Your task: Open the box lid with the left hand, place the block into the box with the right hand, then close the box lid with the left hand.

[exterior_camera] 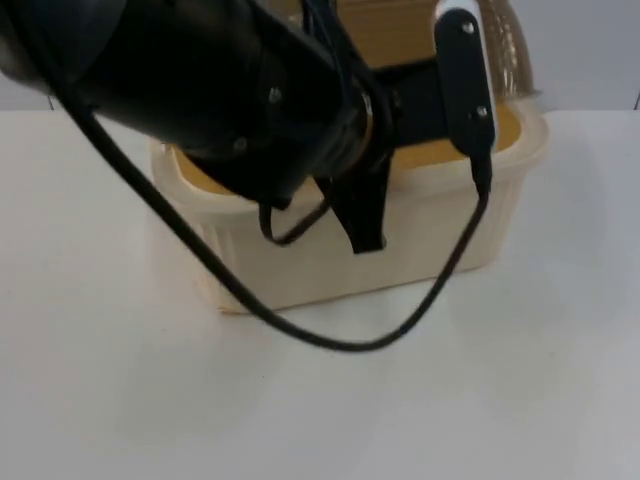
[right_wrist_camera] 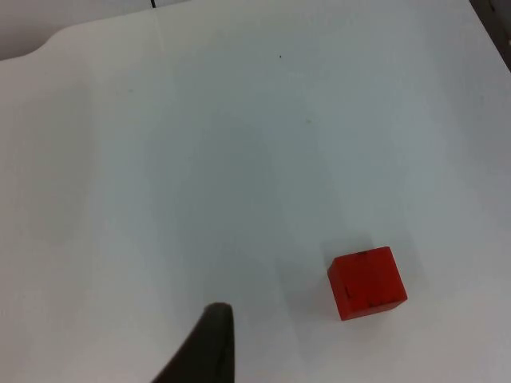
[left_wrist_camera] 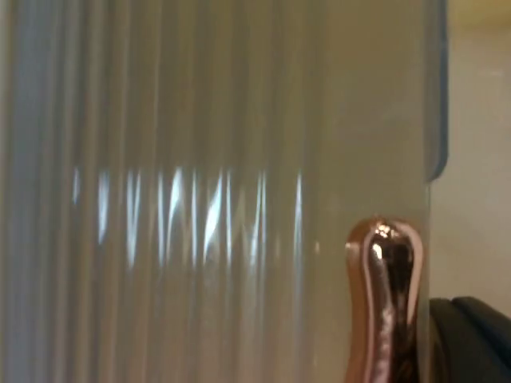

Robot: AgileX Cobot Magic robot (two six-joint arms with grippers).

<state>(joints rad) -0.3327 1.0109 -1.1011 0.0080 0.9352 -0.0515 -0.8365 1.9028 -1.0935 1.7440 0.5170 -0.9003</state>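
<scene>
A cream box [exterior_camera: 330, 260] with a tan inside stands mid-table, and its clear ribbed lid [exterior_camera: 508, 55] is raised at the back right. My left arm reaches over the box toward the lid. In the left wrist view the ribbed lid [left_wrist_camera: 200, 199] is very close, and its rose-gold handle [left_wrist_camera: 383, 295] sits right against my left gripper [left_wrist_camera: 467, 339]. The red block [right_wrist_camera: 367, 283] lies on the white table, upright and untouched. My right gripper [right_wrist_camera: 209, 347] hovers above the table a short way from the block, apart from it.
The left arm's bulk hides the box's back left part in the top view. A black cable hangs in a loop from the left arm in front of the box's front wall. Bare white table [exterior_camera: 150, 400] spreads in front of the box and around the block.
</scene>
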